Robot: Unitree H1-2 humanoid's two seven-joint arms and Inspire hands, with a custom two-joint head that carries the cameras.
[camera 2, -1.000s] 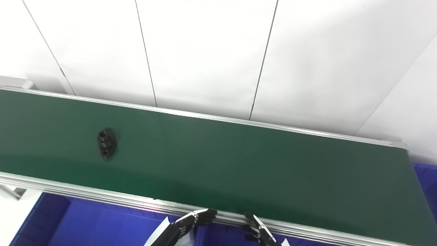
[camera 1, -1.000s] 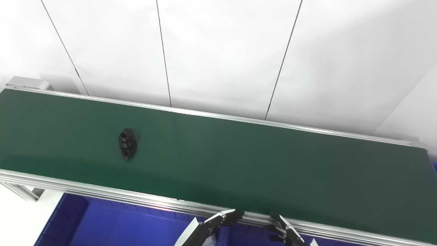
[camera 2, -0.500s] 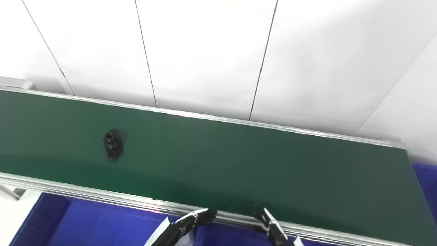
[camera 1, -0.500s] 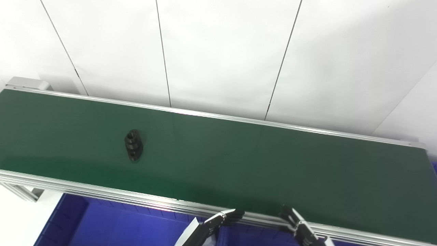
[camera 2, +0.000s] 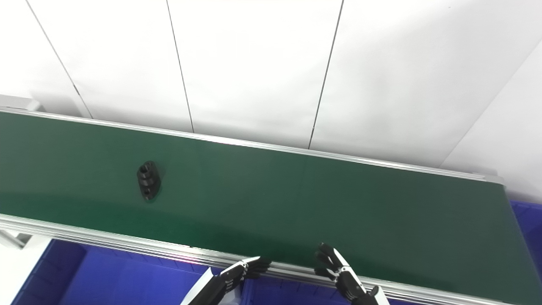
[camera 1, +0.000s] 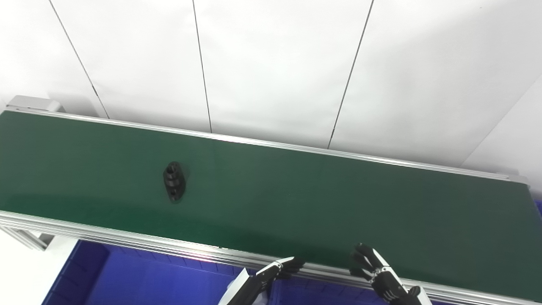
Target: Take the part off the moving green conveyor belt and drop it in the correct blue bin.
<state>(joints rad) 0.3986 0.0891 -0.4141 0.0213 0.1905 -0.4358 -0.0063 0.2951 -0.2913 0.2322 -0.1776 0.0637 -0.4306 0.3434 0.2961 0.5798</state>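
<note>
Head-camera view of a sorting station, shown from 2 viewpoints set side by side. A black machined part [camera 1: 174, 187], oblong with a raised round boss and bored holes, lies flat on the green conveyor belt [camera 1: 296, 199], toward the belt's left portion and about midway between the near rail and the far one. It is well apart from both hands and touched by nothing.

The left hand [camera 1: 284, 268] rests at the near aluminium rail [camera 1: 127, 239], its dark fingers curled loosely over the rail edge and holding nothing; whether they are fully closed cannot be told, as most of the hand lies below the picture's edge. The right hand [camera 1: 377, 271] is raised just over the near margin of the belt, fingers [camera 2: 329, 257] spread apart and empty. This posture reads as a waiting stance: an open hand placed above the belt lets the belt carry the part toward it, so no long reach is needed.

A blue bin [camera 1: 139, 279] sits below the near rail at the lower left, and the corner of a second blue bin [camera 2: 527, 224] shows past the belt's right end. Placing the bins below and beside the belt probably allows a short drop after the lift. Which bin is correct cannot be judged here. White wall panels [camera 1: 275, 63] form the background.
</note>
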